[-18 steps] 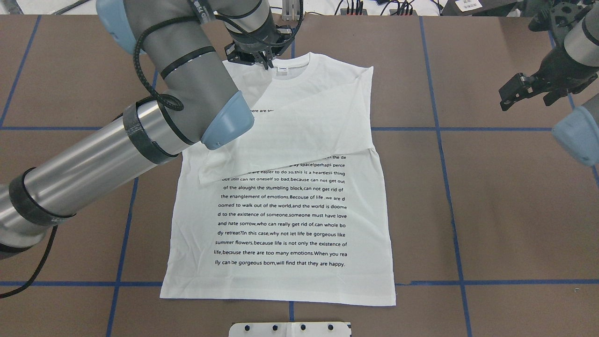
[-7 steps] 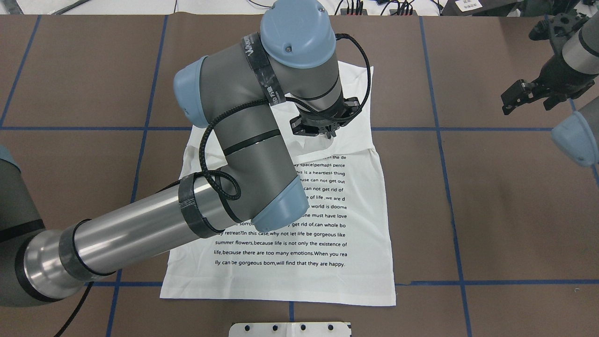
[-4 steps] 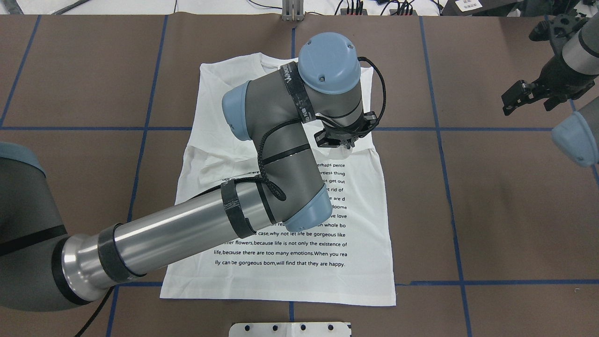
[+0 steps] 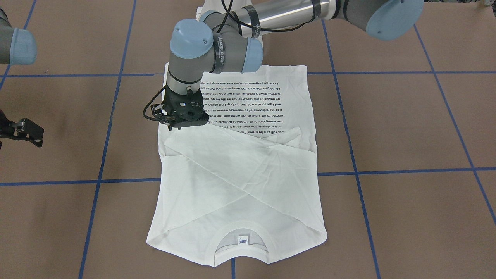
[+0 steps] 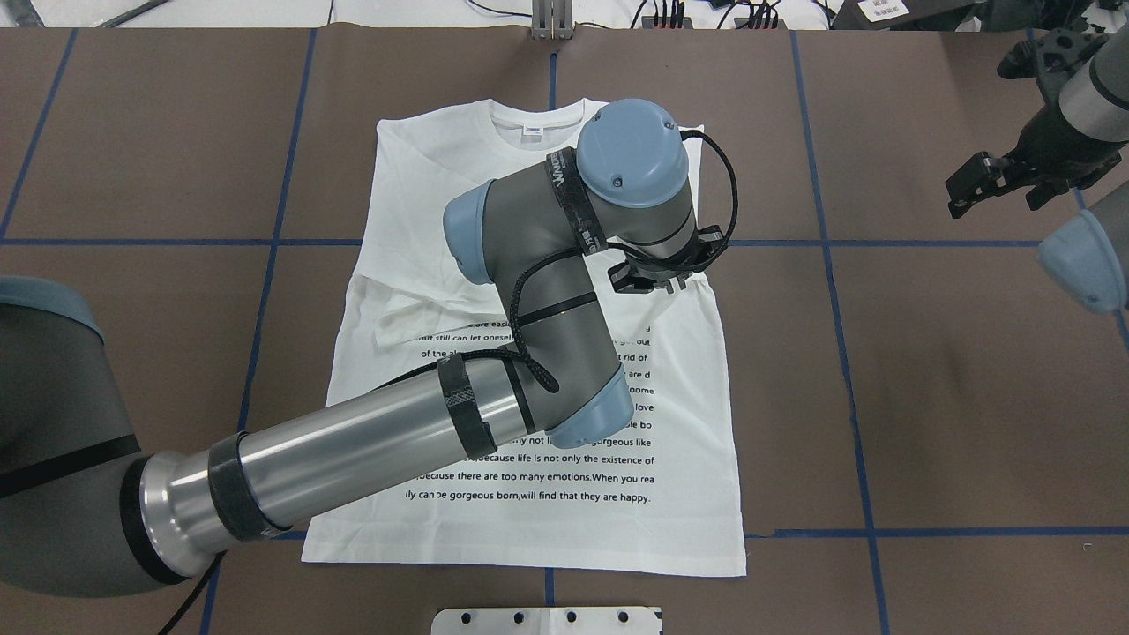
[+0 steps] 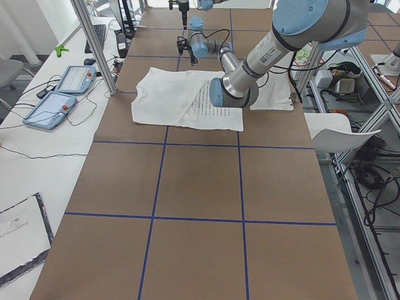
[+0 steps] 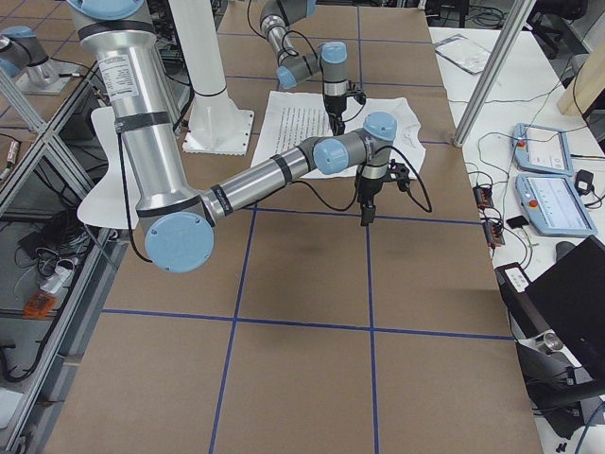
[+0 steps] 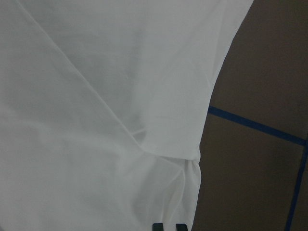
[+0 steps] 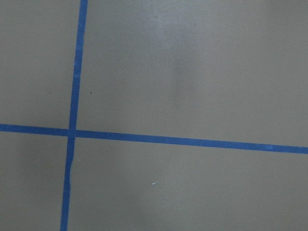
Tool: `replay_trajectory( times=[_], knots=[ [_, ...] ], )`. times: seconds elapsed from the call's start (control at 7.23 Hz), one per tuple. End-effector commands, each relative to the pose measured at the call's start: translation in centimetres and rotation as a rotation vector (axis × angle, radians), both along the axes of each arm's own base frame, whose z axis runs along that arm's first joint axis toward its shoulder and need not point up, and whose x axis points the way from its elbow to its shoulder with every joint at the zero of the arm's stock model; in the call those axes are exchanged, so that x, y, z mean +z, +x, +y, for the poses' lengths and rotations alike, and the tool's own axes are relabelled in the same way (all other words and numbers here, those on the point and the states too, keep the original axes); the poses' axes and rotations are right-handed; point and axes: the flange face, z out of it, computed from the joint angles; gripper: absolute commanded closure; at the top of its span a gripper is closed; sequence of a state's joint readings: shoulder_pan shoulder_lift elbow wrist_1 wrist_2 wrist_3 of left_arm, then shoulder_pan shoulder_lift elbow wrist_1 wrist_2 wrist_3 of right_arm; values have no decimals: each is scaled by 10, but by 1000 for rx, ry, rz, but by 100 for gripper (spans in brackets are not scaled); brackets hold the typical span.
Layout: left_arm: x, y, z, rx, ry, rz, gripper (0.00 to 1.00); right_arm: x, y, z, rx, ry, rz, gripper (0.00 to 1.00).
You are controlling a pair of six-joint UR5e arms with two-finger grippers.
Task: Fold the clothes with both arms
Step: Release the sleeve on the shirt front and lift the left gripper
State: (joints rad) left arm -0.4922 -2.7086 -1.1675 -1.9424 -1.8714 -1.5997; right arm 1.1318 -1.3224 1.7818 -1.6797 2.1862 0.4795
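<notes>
The white T-shirt [image 5: 423,176] lies flat on the brown table, text side up, collar [image 4: 240,240] toward the far edge. Both long sleeves are folded across the chest [image 4: 240,174] and cross each other. My left arm reaches over the shirt. Its gripper [image 5: 660,284] [image 4: 170,127] hovers at the shirt's right edge, fingers slightly open above the cuff of the upper sleeve. In the left wrist view there is creased white cloth [image 8: 96,96] and two black fingertips [image 8: 157,226] at the bottom edge. My right gripper [image 5: 992,185] [image 4: 27,133] hovers open, off to the right, holding nothing.
A white pedestal plate [image 5: 547,620] sits at the table's near edge below the hem. Blue tape lines [image 9: 192,140] grid the brown surface. Cables and plugs line the far edge [image 5: 670,13]. A side bench with tablets [image 6: 62,94] runs along the operators' side.
My left gripper moved from the collar's left shoulder across the chest to the shirt's right edge, dragging the sleeve over the other one. The right arm stayed almost still.
</notes>
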Motion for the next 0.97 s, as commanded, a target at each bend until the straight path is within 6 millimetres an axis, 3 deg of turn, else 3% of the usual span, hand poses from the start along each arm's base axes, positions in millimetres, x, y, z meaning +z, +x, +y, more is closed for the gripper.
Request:
replay_trajectory(
  times=[0.0, 0.14, 0.28, 0.55, 0.83],
  knots=[
    [-3, 1, 5, -8, 19, 12, 0, -3, -1, -1, -2, 3, -5, 0],
    [7, -6, 8, -3, 23, 5, 0, -6, -4, 1, -13, -9, -37, 0],
    [26, -30, 20, 16, 49, -14, 0, -10, -4, 7, -20, -25, -71, 0],
    [59, -108, 60, 56, 113, -65, 0, -27, -8, 43, 20, -48, -87, 0],
    [98, -162, 79, 87, 176, -103, 0, -48, -53, 92, 41, -61, -50, 0]
  ],
)
